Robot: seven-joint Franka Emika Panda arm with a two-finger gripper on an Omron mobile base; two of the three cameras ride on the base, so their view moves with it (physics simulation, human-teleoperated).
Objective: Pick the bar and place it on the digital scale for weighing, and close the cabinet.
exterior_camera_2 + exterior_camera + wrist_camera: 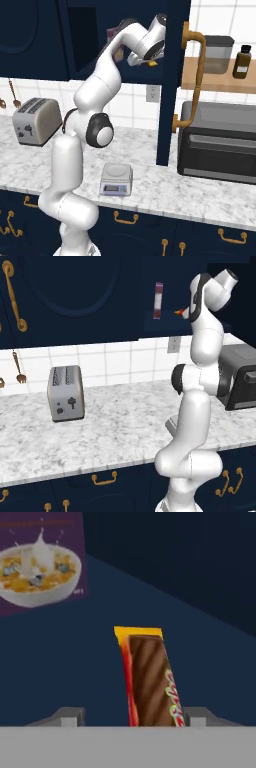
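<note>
The bar (147, 677), orange-yellow at its far end with a brown face, lies flat on the dark shelf of the open cabinet (170, 323). My gripper (134, 717) is reached into the cabinet, and its two fingertips straddle the near end of the bar with small gaps on each side, so it is open. From the right base view the hand (145, 60) is at the shelf's front, with a sliver of the bar (151, 63) under it. The cabinet door (172, 75) stands open, edge-on, showing its brass handle (194, 75). The digital scale (116, 176) sits on the counter below.
A cereal box (40, 562) stands behind the bar. A toaster (66, 392) is at the counter's left and a dark oven (220, 142) at the right. A wooden shelf holds a jar (217, 55) and a bottle (242, 61).
</note>
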